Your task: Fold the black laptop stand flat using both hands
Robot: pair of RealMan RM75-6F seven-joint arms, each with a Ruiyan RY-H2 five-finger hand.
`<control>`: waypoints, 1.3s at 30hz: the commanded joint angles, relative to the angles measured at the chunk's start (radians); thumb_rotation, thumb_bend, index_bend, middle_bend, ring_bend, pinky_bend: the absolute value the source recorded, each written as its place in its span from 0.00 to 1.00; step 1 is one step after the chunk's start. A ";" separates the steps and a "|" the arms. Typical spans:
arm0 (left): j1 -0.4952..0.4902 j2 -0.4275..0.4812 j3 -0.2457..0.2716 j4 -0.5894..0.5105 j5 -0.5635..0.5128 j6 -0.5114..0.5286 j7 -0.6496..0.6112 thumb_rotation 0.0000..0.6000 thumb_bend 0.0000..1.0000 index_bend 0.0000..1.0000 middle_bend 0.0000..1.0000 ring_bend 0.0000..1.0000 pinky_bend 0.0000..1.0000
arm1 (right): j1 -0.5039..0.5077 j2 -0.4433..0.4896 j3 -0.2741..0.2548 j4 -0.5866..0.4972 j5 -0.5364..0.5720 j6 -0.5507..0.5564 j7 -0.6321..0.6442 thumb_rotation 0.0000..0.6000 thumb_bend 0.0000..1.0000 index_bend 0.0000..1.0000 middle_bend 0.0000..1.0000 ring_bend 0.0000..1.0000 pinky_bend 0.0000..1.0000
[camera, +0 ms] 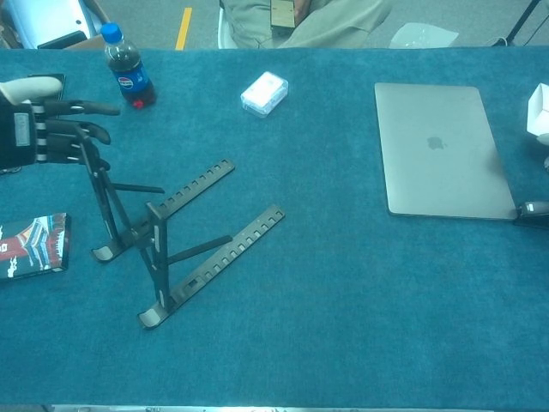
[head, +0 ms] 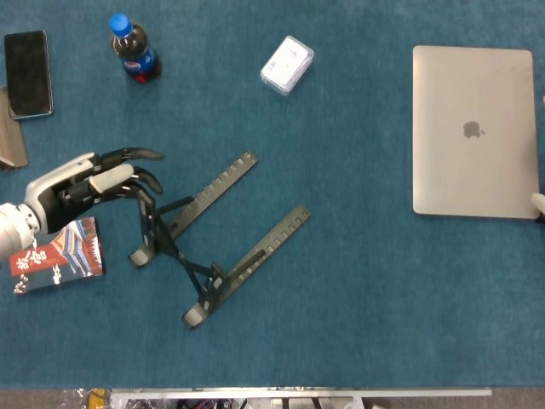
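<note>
While the black laptop stand (head: 207,241) sits on the left part of the blue table (head: 358,290), its two notched rails lie on the cloth and its thin legs rise up on the left; the left hand (head: 89,185) holds the top of the far leg with curled fingers (camera: 81,133); the right hand shows only a fingertip at the right edge of the head view. A cola bottle (camera: 127,67) with dark drink inside stands far left; a phone (head: 27,73) lies beside; a booklet (head: 55,256) lies near left; a white box (head: 287,64) is far center; a closed laptop (head: 473,130) lies right.
</note>
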 commanded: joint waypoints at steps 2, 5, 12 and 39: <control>0.001 0.005 0.028 0.016 0.024 0.028 -0.019 0.52 0.25 0.19 0.40 0.40 0.26 | 0.001 -0.002 0.002 -0.006 0.001 0.002 -0.009 1.00 0.09 0.05 0.11 0.05 0.14; 0.000 0.003 0.047 0.025 0.036 0.049 -0.038 0.51 0.25 0.19 0.40 0.40 0.26 | 0.001 -0.002 0.003 -0.011 0.004 0.002 -0.017 1.00 0.09 0.05 0.11 0.05 0.14; 0.003 0.014 0.082 0.042 0.052 0.100 -0.064 0.48 0.25 0.19 0.39 0.40 0.26 | 0.002 -0.003 0.004 -0.018 0.008 0.003 -0.029 1.00 0.09 0.05 0.11 0.05 0.14; 0.054 0.016 0.155 0.091 0.085 0.246 -0.080 0.45 0.25 0.19 0.40 0.40 0.26 | 0.011 -0.010 0.007 -0.043 0.023 -0.008 -0.070 1.00 0.09 0.04 0.11 0.04 0.14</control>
